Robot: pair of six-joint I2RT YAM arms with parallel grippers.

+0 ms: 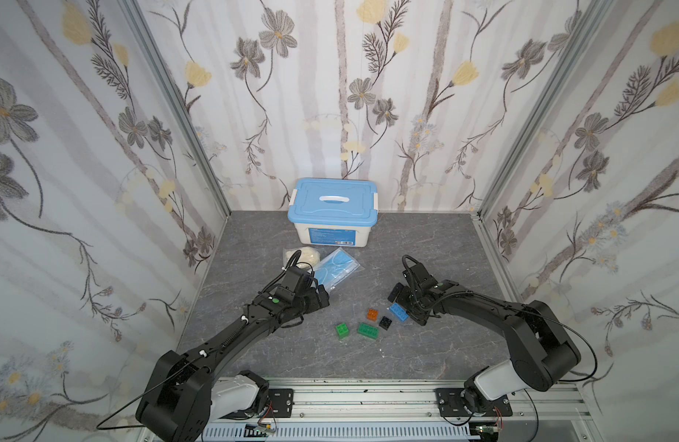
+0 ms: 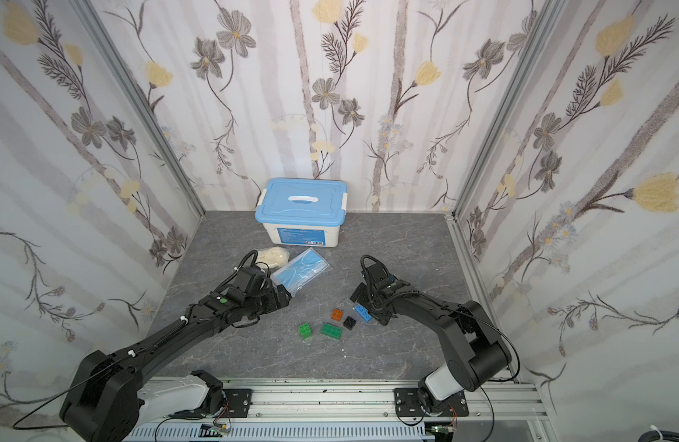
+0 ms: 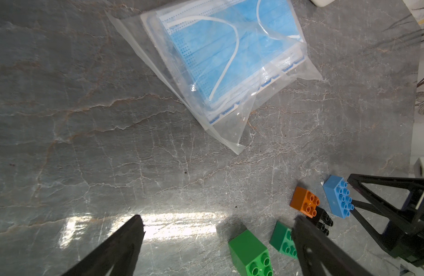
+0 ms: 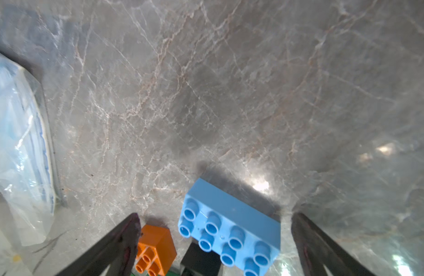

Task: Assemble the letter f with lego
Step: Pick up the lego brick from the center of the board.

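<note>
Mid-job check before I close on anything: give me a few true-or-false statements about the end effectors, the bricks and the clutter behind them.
1. The right end effector is shut on the blue brick. False: it is open, and the brick lies between its fingers ungripped.
2. The orange brick and the black brick lie next to each other on the table. True.
3. The left end effector is shut. False: it is open and holds nothing.
4. The storage box has its blue lid on. True.
5. The face mask pack lies on top of the box. False: it lies on the table in front of it.
</note>
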